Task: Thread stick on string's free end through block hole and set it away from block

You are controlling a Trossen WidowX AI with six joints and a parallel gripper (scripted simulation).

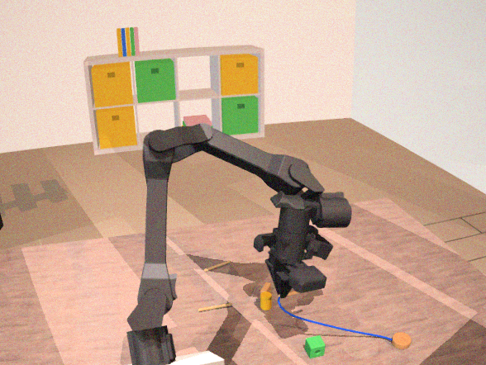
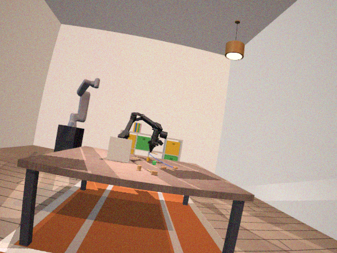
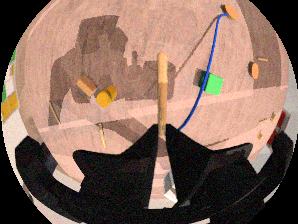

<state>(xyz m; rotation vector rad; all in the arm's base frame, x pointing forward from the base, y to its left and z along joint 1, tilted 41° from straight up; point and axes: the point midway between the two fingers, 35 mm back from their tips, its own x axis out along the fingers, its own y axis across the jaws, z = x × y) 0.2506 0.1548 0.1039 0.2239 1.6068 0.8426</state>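
Note:
My gripper (image 1: 285, 290) (image 2: 150, 150) (image 3: 161, 127) is shut on the thin wooden stick (image 3: 162, 86) and holds it just above the table (image 1: 83, 281), pointing outward from the fingers. The blue string (image 1: 331, 327) (image 3: 208, 70) runs from the stick's held end to the round orange button (image 1: 401, 340) (image 3: 230, 11). The green block (image 1: 315, 346) (image 2: 154, 163) (image 3: 212, 83) with the hole stands on the table, to the front right of the gripper and short of the button. In the top view the fingers hide the stick.
A yellow cylinder (image 1: 266, 301) (image 3: 104, 98) stands close to the left of the gripper, with a small wooden piece (image 1: 265, 286) (image 3: 87, 86) behind it. Two loose sticks (image 1: 216, 265) (image 1: 215, 306) lie further left. A white box (image 2: 119, 149) stands by the arm's base.

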